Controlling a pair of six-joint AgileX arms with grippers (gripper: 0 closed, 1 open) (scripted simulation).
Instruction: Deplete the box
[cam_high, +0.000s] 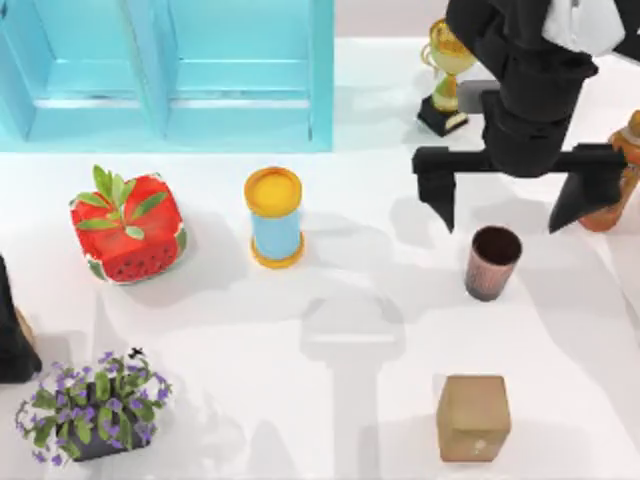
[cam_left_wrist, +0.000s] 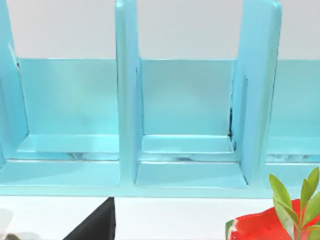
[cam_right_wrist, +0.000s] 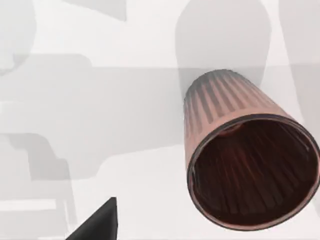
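At the far left edge of the white bench (cam_high: 330, 300) a black part of the left arm (cam_high: 12, 340) is seen parked; whether its tool is open or closed cannot be told. Just beside it, at the near left, one dark pot of purple flowers (cam_high: 92, 405) is found, and farther back one red watermelon-patterned planter (cam_high: 128, 228) with green leaves is set. Behind these, along the far edge, one turquoise shelf unit (cam_high: 170, 75) is stood, with several open compartments seen from the left wrist view (cam_left_wrist: 185, 115). Toward the middle, one upright blue cylinder with yellow ends (cam_high: 274, 217) is placed. Right of centre, one ribbed brown cup (cam_high: 493, 262) is stood upright and open-mouthed, seen close from the right wrist view (cam_right_wrist: 245, 155). Near the front edge, well apart from the cup, one tan box (cam_high: 473, 417) is set, touched by nothing. Above the cup, the right tool (cam_high: 518, 205) is held with its two fingers spread wide, empty. At the back right one gold trophy (cam_high: 448, 75) is stood, and at the right edge one orange object (cam_high: 622, 185) is partly hidden by the arm.
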